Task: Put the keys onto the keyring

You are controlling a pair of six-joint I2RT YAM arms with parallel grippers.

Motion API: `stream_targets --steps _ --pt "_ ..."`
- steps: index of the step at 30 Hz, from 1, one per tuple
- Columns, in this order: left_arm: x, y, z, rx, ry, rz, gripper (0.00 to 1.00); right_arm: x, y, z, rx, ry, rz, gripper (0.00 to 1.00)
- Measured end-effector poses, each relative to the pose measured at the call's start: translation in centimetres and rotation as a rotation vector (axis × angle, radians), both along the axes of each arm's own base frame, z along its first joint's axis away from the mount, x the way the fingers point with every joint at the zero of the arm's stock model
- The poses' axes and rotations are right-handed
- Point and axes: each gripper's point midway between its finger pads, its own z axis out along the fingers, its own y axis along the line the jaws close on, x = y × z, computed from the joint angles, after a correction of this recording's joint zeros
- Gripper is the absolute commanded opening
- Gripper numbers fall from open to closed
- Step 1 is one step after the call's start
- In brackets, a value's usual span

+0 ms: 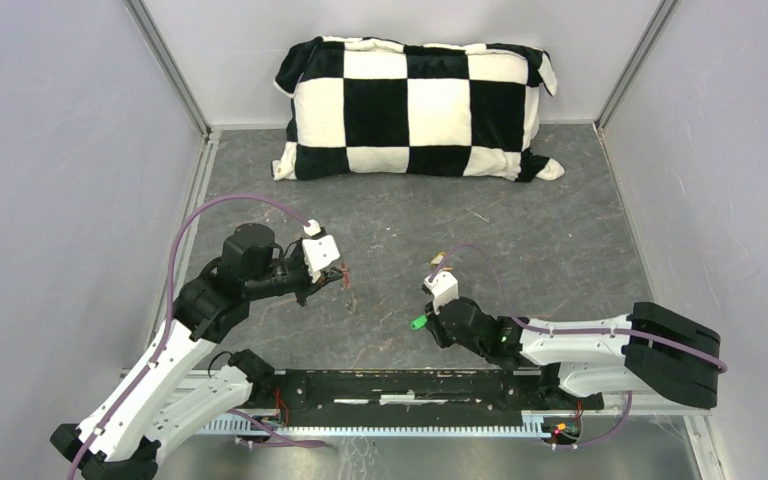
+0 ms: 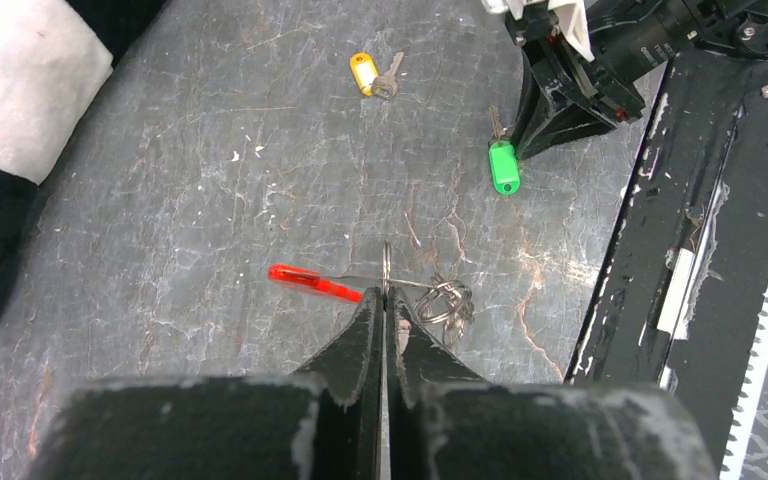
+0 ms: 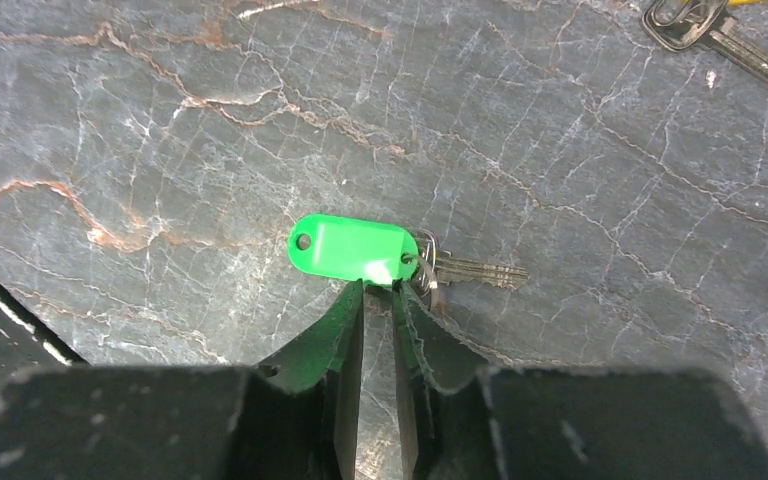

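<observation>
My left gripper point(image 2: 384, 292) is shut on the keyring point(image 2: 385, 262), a thin silver ring seen edge-on and held above the table. Its red tag point(image 2: 312, 283) sticks out to the left and small chain links point(image 2: 447, 300) hang to the right. The green-headed key point(image 3: 352, 247) lies flat on the table with its metal blade point(image 3: 475, 269) pointing right. My right gripper point(image 3: 378, 288) stands over its near edge, jaws a narrow gap apart with bare table showing between them. The yellow-headed key point(image 2: 363, 73) lies farther off. In the top view the left gripper point(image 1: 345, 280) and right gripper point(image 1: 428, 318) face each other.
A black-and-white checked pillow point(image 1: 415, 108) lies against the back wall. A black rail point(image 1: 400, 385) with a toothed strip runs along the near edge between the arm bases. Grey walls close in both sides.
</observation>
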Motion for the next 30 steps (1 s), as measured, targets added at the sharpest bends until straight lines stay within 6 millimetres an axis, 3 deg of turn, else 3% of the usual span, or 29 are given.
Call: stream_targets --steps 10,30 --pt "0.0 0.0 0.0 -0.004 0.008 0.002 0.02 0.1 0.3 1.1 0.123 0.028 -0.006 0.33" --pt "-0.2 0.0 0.0 -0.002 0.016 0.004 0.02 0.6 0.0 0.5 0.138 0.057 -0.035 0.25"
